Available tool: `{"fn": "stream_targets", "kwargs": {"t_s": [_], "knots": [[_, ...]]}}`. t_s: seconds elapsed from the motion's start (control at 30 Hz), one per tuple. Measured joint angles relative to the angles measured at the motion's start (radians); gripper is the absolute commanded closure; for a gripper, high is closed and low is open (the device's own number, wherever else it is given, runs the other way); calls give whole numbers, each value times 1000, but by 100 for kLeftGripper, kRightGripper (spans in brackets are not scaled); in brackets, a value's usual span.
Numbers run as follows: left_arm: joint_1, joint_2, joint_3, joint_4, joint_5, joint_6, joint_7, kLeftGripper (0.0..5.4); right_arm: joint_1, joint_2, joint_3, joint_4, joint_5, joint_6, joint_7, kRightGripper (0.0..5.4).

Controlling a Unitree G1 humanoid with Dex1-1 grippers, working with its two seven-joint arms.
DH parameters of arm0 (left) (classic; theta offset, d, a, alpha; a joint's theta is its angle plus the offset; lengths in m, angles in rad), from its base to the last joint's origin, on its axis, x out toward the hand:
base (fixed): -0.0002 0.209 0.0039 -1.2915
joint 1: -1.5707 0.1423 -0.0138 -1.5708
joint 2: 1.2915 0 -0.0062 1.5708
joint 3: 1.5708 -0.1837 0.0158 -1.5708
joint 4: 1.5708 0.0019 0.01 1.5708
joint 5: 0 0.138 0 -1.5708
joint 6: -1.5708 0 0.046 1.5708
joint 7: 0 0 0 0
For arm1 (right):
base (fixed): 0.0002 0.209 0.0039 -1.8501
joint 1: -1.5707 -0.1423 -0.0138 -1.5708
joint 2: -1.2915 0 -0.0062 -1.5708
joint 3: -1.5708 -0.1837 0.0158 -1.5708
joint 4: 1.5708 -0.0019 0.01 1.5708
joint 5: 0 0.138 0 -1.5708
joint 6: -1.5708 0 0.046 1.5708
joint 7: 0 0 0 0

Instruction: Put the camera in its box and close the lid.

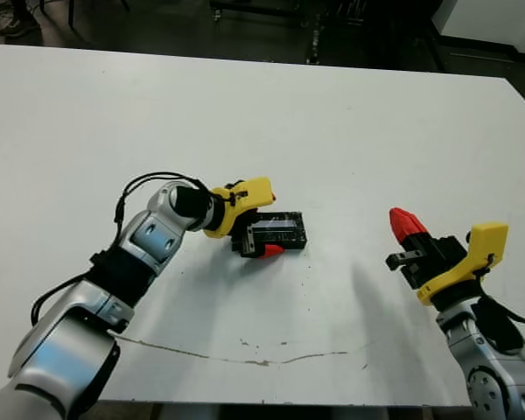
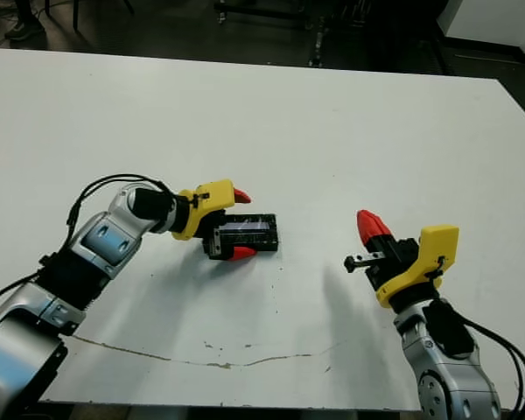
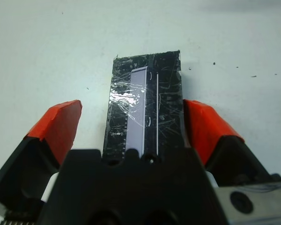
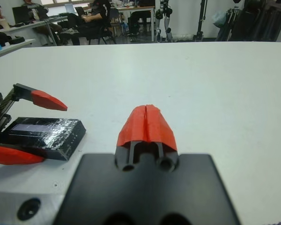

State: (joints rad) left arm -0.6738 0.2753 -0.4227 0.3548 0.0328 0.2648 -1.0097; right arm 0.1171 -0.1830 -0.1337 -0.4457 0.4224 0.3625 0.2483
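Note:
A black rectangular box lies on the white table, a little left of centre. The silver-speckled lid sits flat on top of it, with a pale strip along its length. The camera is hidden. My left gripper is open and straddles the box's end, one red fingertip on each long side. One fingertip is close against the box edge; the other stands off with a gap. My right gripper is shut on nothing, held above the table well to the right of the box, also seen as the right gripper.
The white table spreads wide around the box. A thin brown scratch line runs near the front edge. Beyond the far edge, people sit at desks, with dark stands behind.

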Motion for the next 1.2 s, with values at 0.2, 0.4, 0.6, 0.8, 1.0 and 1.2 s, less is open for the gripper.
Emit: {"fn": "stream_targets", "kwargs": {"t_s": [0.2,0.4,0.6,0.8,1.0,1.2], "knots": [[94,63,63,-88,-96,63,-54,2,-2,0,0,0,-1,0,0,540],[192,206,127,-230,-148,136,-84,2,-4,0,1,-3,-1,0,0,540],[286,295,204,-356,-204,195,-84,2,-11,-1,4,-3,-4,0,2,540],[288,328,259,-379,-247,258,-69,2,-12,-1,4,-3,-4,0,3,540],[290,355,357,-388,-270,269,8,2,-11,0,4,-3,-3,0,3,540],[334,183,578,-613,-410,443,351,29,-11,1,5,-3,-3,0,2,540]]}}
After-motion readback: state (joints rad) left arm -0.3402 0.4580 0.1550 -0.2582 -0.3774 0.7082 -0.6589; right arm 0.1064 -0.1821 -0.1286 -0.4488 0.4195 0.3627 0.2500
